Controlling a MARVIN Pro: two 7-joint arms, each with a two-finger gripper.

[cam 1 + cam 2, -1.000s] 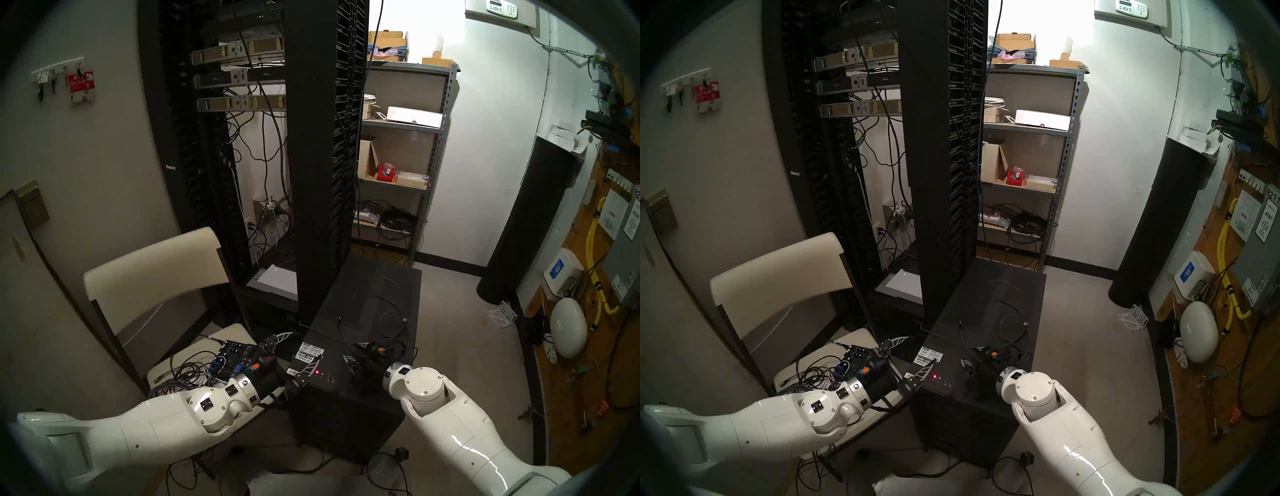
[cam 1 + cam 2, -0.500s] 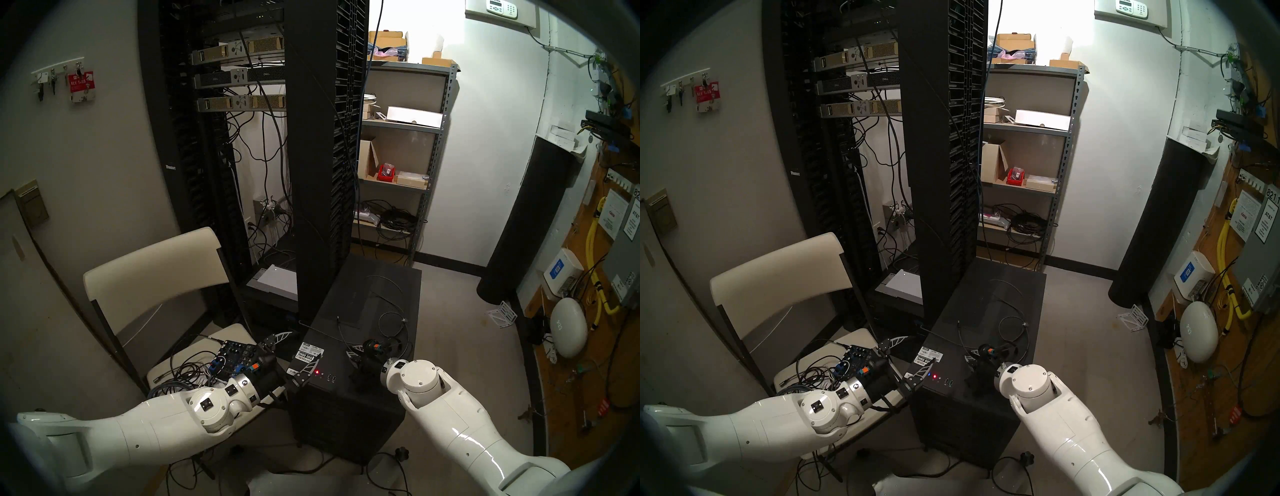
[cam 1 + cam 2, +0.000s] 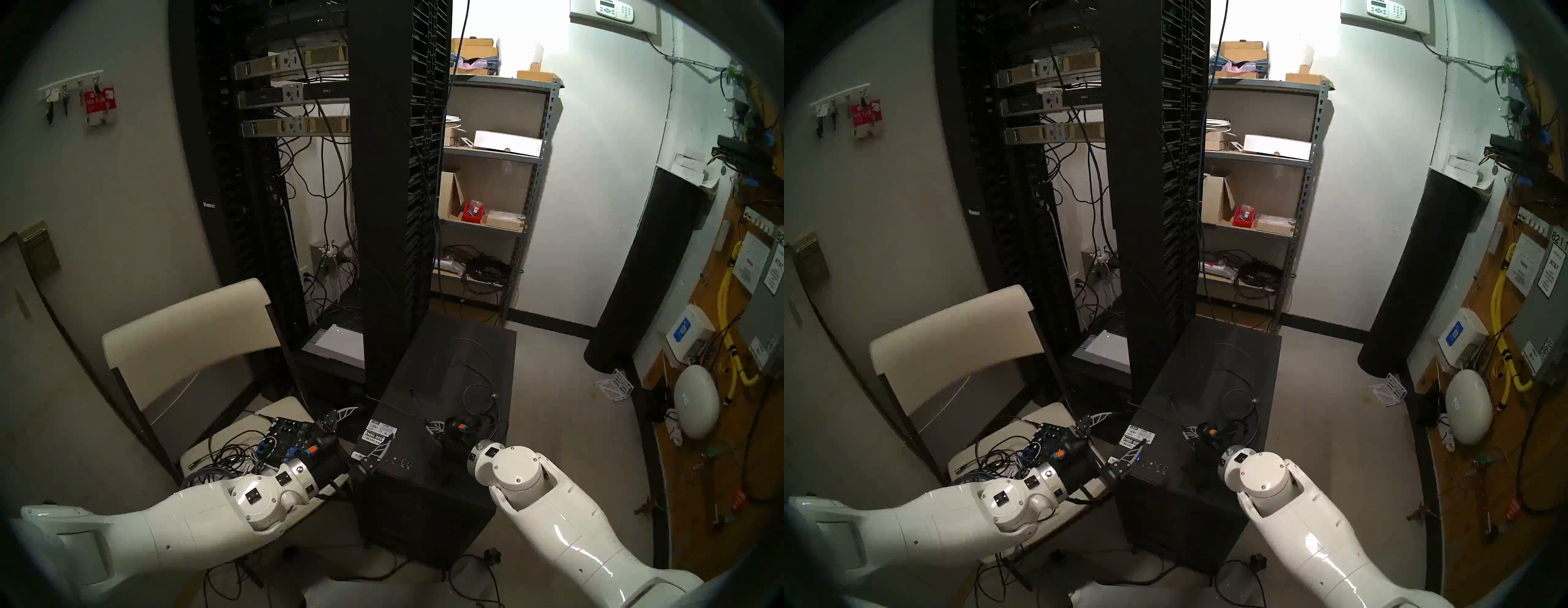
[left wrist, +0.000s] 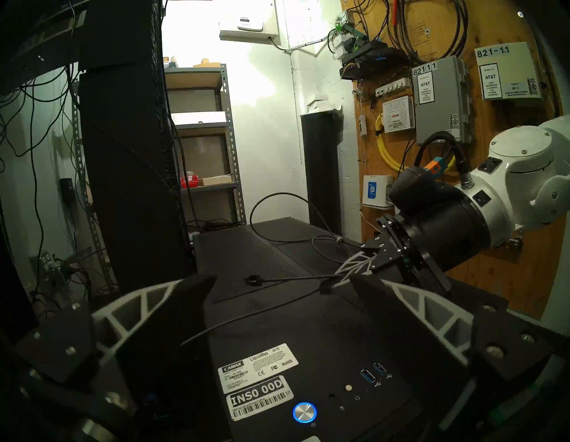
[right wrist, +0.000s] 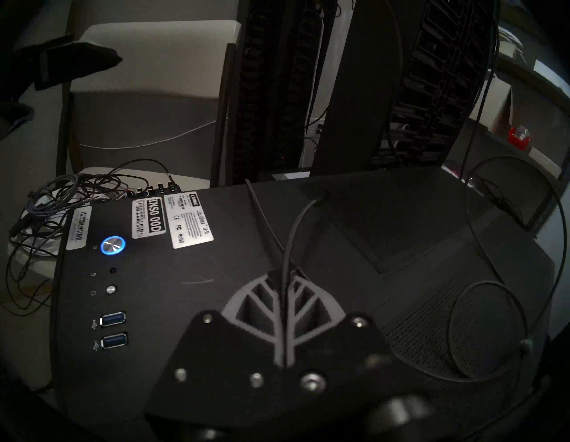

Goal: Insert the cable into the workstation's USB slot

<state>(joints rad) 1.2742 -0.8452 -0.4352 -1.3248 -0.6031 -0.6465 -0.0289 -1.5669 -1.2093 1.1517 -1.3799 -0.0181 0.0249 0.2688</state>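
Note:
The workstation (image 3: 424, 492) is a black mesh tower with white labels and a blue-lit button (image 4: 304, 412). The USB slot (image 5: 114, 340) is the outer one of a pair on its top front, also visible from the left wrist, USB slot (image 4: 380, 368). The thin dark cable (image 3: 479, 392) lies in loops on the top, with a silver bead (image 3: 494, 395). My right gripper (image 5: 283, 274) is shut on the cable a short way behind its black plug (image 4: 252, 280), which sticks out to the left. My left gripper (image 4: 283, 287) stands open over the case's front left corner, holding nothing.
A thin dark strip (image 4: 246, 314) lies across the case top under the right fingers. A white chair (image 3: 191, 339) at the left carries a blue mixer (image 3: 292, 433) and tangled wires. The tall black rack (image 3: 399, 191) rises just behind the case. A power cord (image 3: 492, 556) lies on the floor.
My right gripper's fingers have come together on the cable, and the wrist has shifted slightly. The plug end has moved a little left. The red light no longer glows. The left arm is still.

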